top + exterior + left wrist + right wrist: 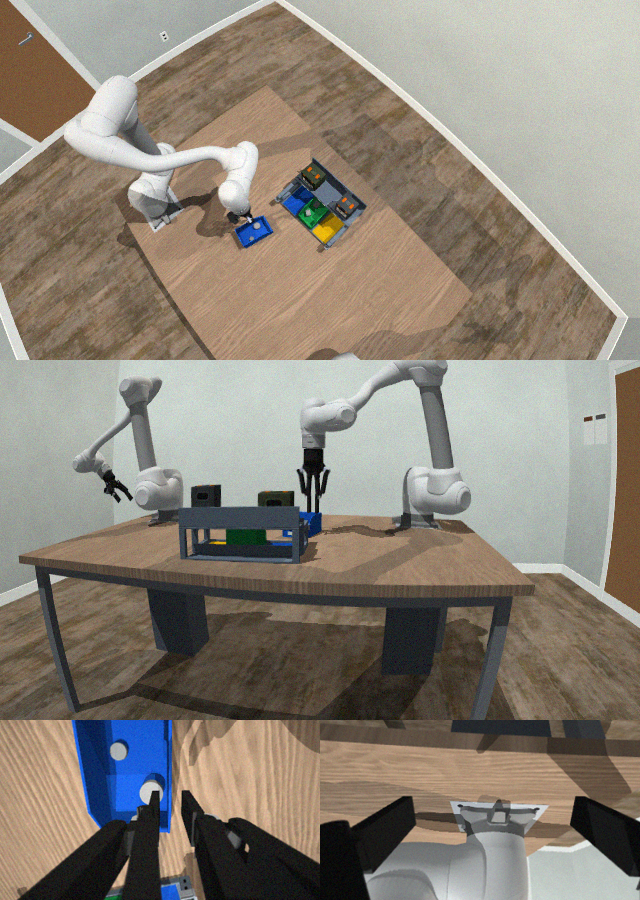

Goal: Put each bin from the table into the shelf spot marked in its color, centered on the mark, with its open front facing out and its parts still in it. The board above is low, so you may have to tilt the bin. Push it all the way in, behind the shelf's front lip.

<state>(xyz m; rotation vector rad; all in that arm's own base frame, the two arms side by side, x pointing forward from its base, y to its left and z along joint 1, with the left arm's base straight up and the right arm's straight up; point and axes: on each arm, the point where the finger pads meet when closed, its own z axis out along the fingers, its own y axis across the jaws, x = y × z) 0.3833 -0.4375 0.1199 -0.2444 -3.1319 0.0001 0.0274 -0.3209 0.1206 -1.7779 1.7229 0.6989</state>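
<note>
Well, your left claw (249,220) (313,510) (170,802) pointed down at the blue bin (263,232) (314,522) (137,736), with its fingers a little apart and nothing held. One finger was above the inside of the bin and the other was past its side wall; you could not tell if either touched it. The bin sat on the tabletop (300,290) (375,560) (241,768) (420,768), outside the shelf (327,192) (240,517) (186,884). Inside it you had a big round part (257,226) (149,792) and a small round part (251,238) (119,751).

The green bin (311,216) (246,537) (113,897) was in the shelf, between the blue spot (298,200) (281,544) (170,893) and the yellow spot (328,229) (218,543). You could not tell if it was all the way in. Two dark boxes, a greenish box (313,176) (276,499) and a gray box (346,206) (205,496), stood up high at the shelf.

Your right claw (125,498) (492,810) was wide apart and empty, well away from the bins.
</note>
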